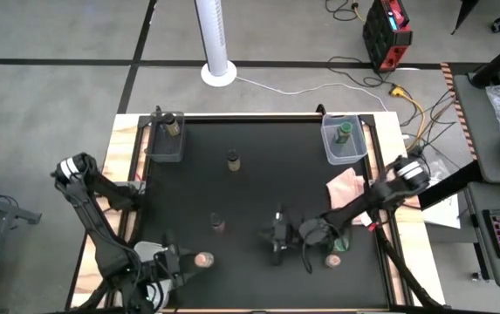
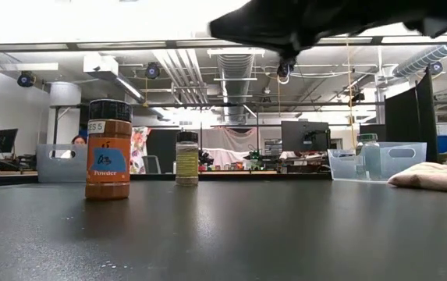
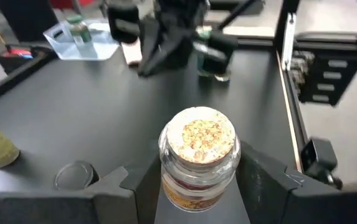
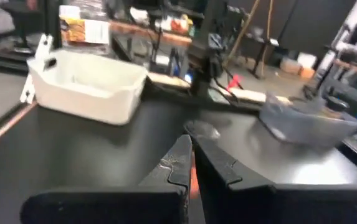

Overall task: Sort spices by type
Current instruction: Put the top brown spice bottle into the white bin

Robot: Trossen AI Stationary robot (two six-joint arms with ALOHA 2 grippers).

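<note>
Here, the left gripper (image 3: 197,186) sits near the front left corner of the black mat (image 1: 258,192), its two dark fingers pressed against the sides of a clear glass spice jar (image 3: 198,158). The jar is a short cylinder with a ribbed neck, an orange label and a pale, flecked pinkish-brown top, and it is held upright above the mat between the fingers.

The right arm reaches in from the right edge, elbow bent, with the right gripper (image 1: 277,247) near the front centre. Its fingers are pressed together and hold nothing.

Other cylindrical jars are spread over the mat:
- A dark-lidded jar (image 2: 108,150) of orange-brown powder stands alone at mid-table.
- A jar with yellowish contents (image 2: 186,158) stands farther back.
- A pinkish-topped jar (image 1: 332,261) stands at the front right, just beside a green-lidded jar (image 1: 343,243).
- One jar (image 1: 172,126) stands inside the grey tub (image 1: 164,148) at the back left corner.
- A green-lidded jar (image 1: 343,133) stands inside the clear tub (image 1: 330,150) at the back right corner.

A pink cloth (image 1: 347,185) lies crumpled near the right edge. The mat is smooth and matte and is framed by a pale wooden tabletop (image 1: 124,139). Beyond it lie a grey floor marked with black tape, a white pole on a round base (image 1: 217,52), a red and black case (image 1: 387,33) with cables, and a workshop of desks and monitors under exposed ceiling ducts.
</note>
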